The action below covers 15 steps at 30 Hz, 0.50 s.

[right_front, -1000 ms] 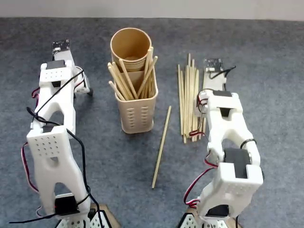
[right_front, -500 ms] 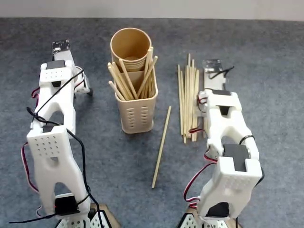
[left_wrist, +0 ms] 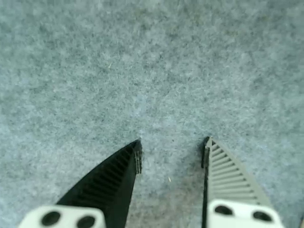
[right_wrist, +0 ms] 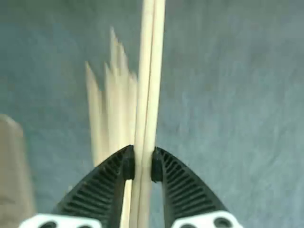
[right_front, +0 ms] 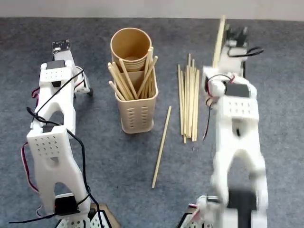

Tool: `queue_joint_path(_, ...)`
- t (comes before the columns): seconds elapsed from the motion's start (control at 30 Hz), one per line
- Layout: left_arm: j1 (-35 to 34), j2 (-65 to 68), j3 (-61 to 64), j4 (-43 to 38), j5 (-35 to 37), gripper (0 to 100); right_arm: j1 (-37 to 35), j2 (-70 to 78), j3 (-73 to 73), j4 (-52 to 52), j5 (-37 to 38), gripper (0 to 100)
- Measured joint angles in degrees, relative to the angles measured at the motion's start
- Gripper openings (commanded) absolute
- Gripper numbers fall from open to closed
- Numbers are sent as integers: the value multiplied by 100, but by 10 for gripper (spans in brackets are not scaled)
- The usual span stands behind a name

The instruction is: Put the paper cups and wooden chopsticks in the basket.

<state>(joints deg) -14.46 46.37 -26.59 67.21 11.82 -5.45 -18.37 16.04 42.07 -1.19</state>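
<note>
Wooden chopsticks (right_wrist: 148,71) are pinched tight in the right tool (right_wrist: 142,164) near the loose pile (right_front: 189,102) on the grey worktop (right_front: 104,156), beside the basket (right_front: 137,116) that holds the paper cups (right_front: 130,47), while the left tool (left_wrist: 171,152) gapes empty.

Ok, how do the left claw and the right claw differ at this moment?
The left claw is open and empty; the right claw is shut on wooden chopsticks that stick out past its tips. The left claw faces bare carpet, while the right claw faces carpet with the chopstick pile lying on it. Both point down toward the grey carpet.
</note>
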Motion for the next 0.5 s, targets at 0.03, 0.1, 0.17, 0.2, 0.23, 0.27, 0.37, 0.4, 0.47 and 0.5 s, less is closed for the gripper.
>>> queue_joint_path(0.03, 0, 0, 0, 0, 0, 217, -237, -510, 0, -105, -26, 6)
queue_joint_path(0.1, 0, 0, 0, 0, 0, 217, -703, -1424, 79, -475, -44, 6)
queue_joint_path(0.17, 0, 0, 0, 0, 0, 217, -1152, -2040, 220, -932, -44, 6)
queue_joint_path(0.2, 0, 0, 0, 0, 0, 217, -1371, -2207, 290, -1187, -44, 6)
queue_joint_path(0.23, 0, 0, 0, 0, 0, 217, -1547, -2277, 343, -1389, -44, 6)
queue_joint_path(0.27, 0, 0, 0, 0, 0, 217, -1697, -2303, 413, -1618, -44, 6)
queue_joint_path(0.37, 0, 0, 0, 0, 0, 217, -2013, -2251, 677, -2163, -70, 6)
queue_joint_path(0.4, 0, 0, 0, 0, 0, 217, -2101, -2215, 809, -2338, -79, 6)
queue_joint_path(0.47, 0, 0, 0, 0, 0, 217, -2303, -2119, 1116, -2769, -220, 6)
queue_joint_path(0.5, 0, 0, 0, 0, 0, 217, -2382, -2048, 1301, -3042, -308, 6)
